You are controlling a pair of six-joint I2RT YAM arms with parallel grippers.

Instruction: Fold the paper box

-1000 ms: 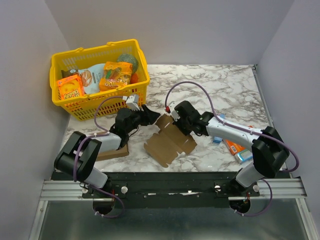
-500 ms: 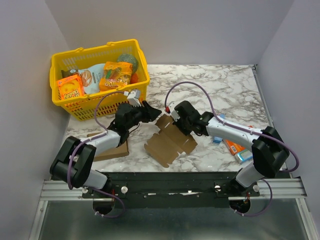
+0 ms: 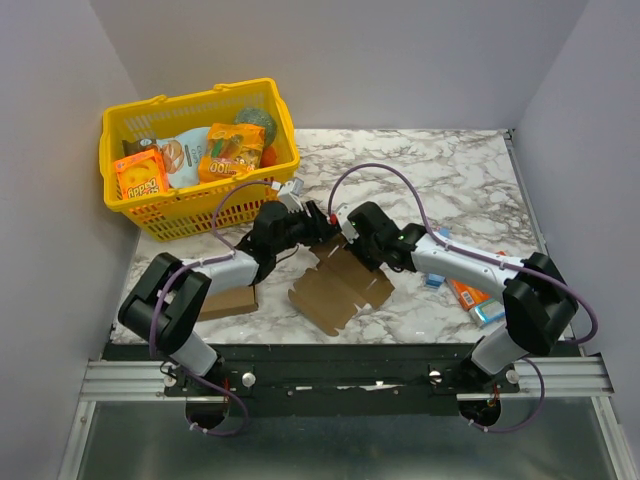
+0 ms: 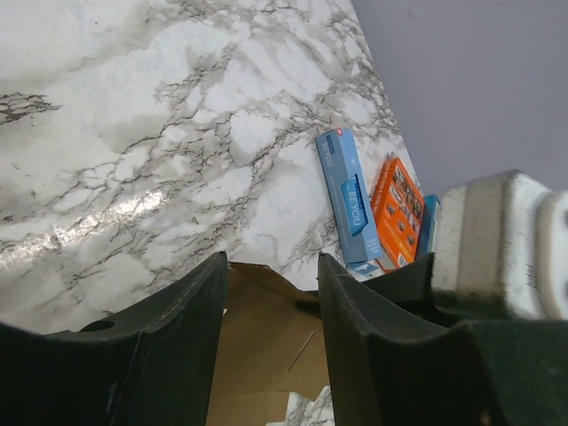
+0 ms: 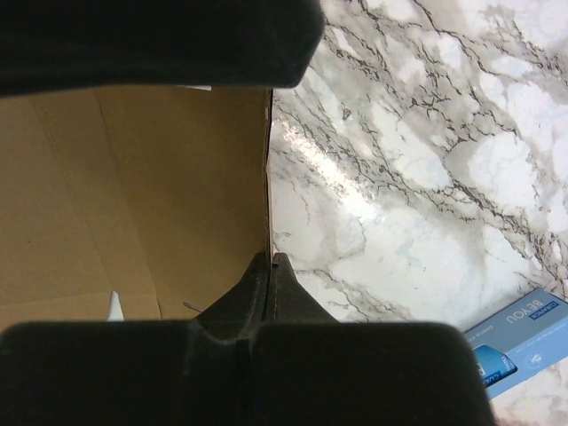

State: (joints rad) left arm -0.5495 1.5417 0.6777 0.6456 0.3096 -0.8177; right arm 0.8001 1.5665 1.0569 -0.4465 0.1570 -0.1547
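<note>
Marble table (image 3: 450,170): yellow basket (image 3: 170,215) holds snack packs (image 3: 230,152); right end effector (image 5: 269,262) pinches paper box (image 3: 340,290), left end effector (image 4: 271,266) parted.

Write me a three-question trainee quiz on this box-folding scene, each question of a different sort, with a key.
1. True or false: the right claw is shut on an edge of the paper box.
2. Pick one. The left claw has its jaws: A) shut on the paper box; B) open; C) shut on nothing.
3. Fill in: the yellow basket stands on the ____ arm's side.
Key: 1 true; 2 B; 3 left.
</note>
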